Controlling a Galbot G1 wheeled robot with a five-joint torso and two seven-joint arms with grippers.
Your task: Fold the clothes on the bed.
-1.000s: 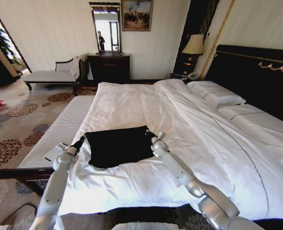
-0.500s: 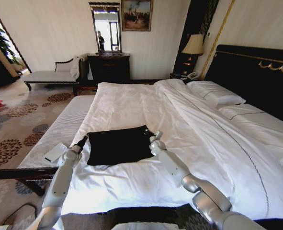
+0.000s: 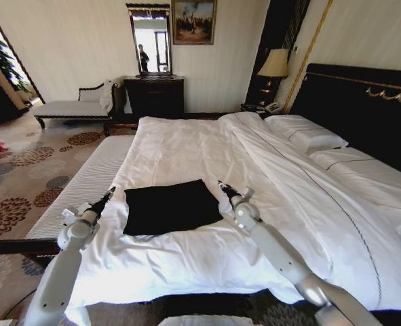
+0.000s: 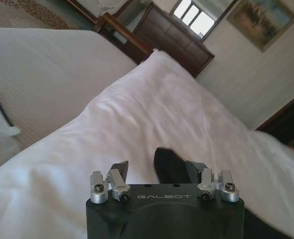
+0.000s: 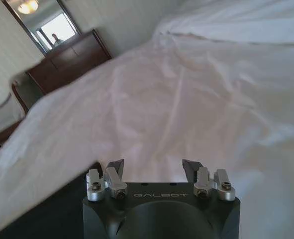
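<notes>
The clothes (image 3: 171,206), a black T-shirt folded into a flat rectangle, lie on the white duvet of the bed (image 3: 207,149) near its foot. My left gripper (image 3: 106,196) hangs off the shirt's left edge, apart from it, its fingers open. My right gripper (image 3: 224,188) sits just past the shirt's far right corner, open with nothing held. In the left wrist view the open gripper (image 4: 157,169) faces a dark corner of the clothes (image 4: 167,165). The right wrist view has the open gripper (image 5: 153,167) over white duvet, with the clothes (image 5: 47,214) dark at one side.
White pillows (image 3: 305,132) lie by the black headboard (image 3: 363,109). A ribbed bench (image 3: 85,183) runs along the bed's left side, with a small white device (image 3: 78,212) on it. A chaise (image 3: 74,105), dresser (image 3: 154,95) and lamp (image 3: 275,64) stand at the far wall.
Both grippers have let go of the shirt's edges and drawn outward, the left one to the left, the right one to the right. The shirt now lies flat as a neater rectangle.
</notes>
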